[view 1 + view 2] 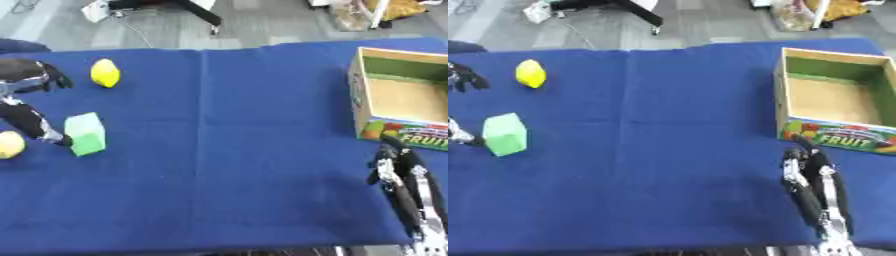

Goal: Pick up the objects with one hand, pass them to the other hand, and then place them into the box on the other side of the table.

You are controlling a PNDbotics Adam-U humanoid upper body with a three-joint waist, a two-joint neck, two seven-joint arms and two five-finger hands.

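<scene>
right now we are working from the left, where our left hand (31,122) is reaching down over the blue cloth (219,150) with its fingers spread wide and holding nothing. the green block (86,133) is standing just beside those fingertips, on their inner side toward the table's middle, touching or nearly so, with its long axis upright. a yellow fruit (105,73) is lying farther out, beyond the hand, and a second yellow round thing (10,145) is sitting on the hand's outer side at the view's edge. our right hand (815,190) is hovering partly closed well across the table, fingers straight, pointing toward the fruit box (785,100) just beyond its fingertips. we are judging the left hand far nearer the block, so the grasp seems to be its job, closing sideways across the block.
</scene>
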